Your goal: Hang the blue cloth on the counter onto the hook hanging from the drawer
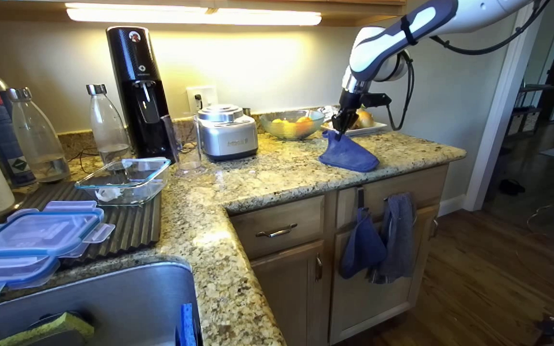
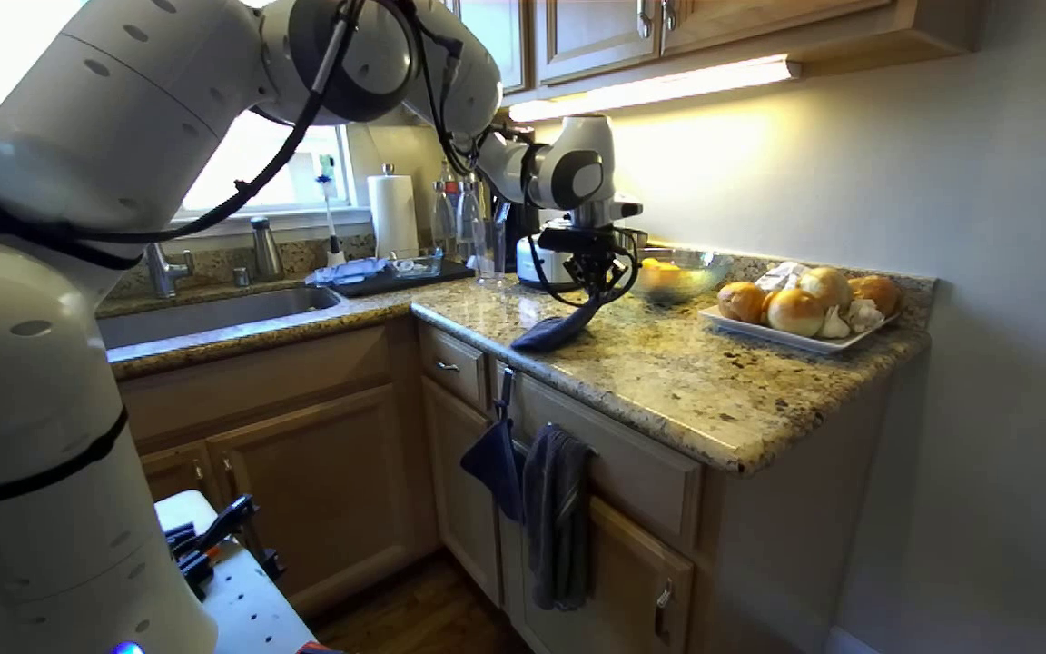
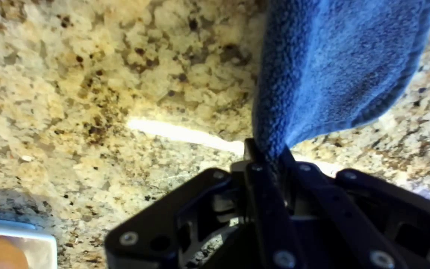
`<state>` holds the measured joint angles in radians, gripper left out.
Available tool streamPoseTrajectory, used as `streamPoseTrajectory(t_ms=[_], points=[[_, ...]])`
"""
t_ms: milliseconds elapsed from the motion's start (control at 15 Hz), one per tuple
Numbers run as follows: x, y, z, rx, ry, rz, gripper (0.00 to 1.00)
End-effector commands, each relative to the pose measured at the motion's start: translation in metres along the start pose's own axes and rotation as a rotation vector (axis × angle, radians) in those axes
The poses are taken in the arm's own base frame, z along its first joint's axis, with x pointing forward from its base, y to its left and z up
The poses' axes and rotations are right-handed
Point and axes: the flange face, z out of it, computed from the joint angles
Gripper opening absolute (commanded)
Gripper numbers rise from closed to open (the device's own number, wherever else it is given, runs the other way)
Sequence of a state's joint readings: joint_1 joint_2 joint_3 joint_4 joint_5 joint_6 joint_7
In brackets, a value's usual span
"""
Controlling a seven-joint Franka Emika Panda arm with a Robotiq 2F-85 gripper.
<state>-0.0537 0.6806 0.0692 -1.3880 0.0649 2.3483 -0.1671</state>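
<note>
The blue cloth (image 1: 349, 154) is pinched at one end by my gripper (image 1: 339, 135). It slopes down from the fingers, its lower part apparently on the granite counter (image 1: 267, 175). In an exterior view, the cloth (image 2: 552, 333) reaches toward the counter's front edge below the gripper (image 2: 597, 291). In the wrist view, the cloth (image 3: 334, 67) is folded between the closed fingertips (image 3: 271, 153). The drawer (image 2: 641, 459) is under the counter edge. A dark strap-like hook (image 1: 360, 197) hangs over its front, also visible in an exterior view (image 2: 507, 386).
A darker blue cloth (image 1: 363, 245) hangs below the strap hook. A grey-blue towel (image 2: 557, 518) hangs beside it on the drawer front. A fruit bowl (image 1: 292, 125), a silver appliance (image 1: 229, 132) and a plate of onions (image 2: 800, 338) stand on the counter.
</note>
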Motion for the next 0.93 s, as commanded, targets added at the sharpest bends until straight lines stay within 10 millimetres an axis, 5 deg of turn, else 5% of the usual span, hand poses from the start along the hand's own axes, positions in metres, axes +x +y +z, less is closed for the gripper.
streamPoseTrajectory(t_ms=[0,400,800,867], points=[[-0.033,-0.015,-0.047,0.017,0.005,0.038,0.09],[-0.075,-0.051,-0.097,0.019,0.019,0.039,0.08],[-0.125,-0.082,-0.107,0.030,0.025,0.033,0.06],[-0.099,-0.078,-0.097,0.028,0.003,0.004,0.10]])
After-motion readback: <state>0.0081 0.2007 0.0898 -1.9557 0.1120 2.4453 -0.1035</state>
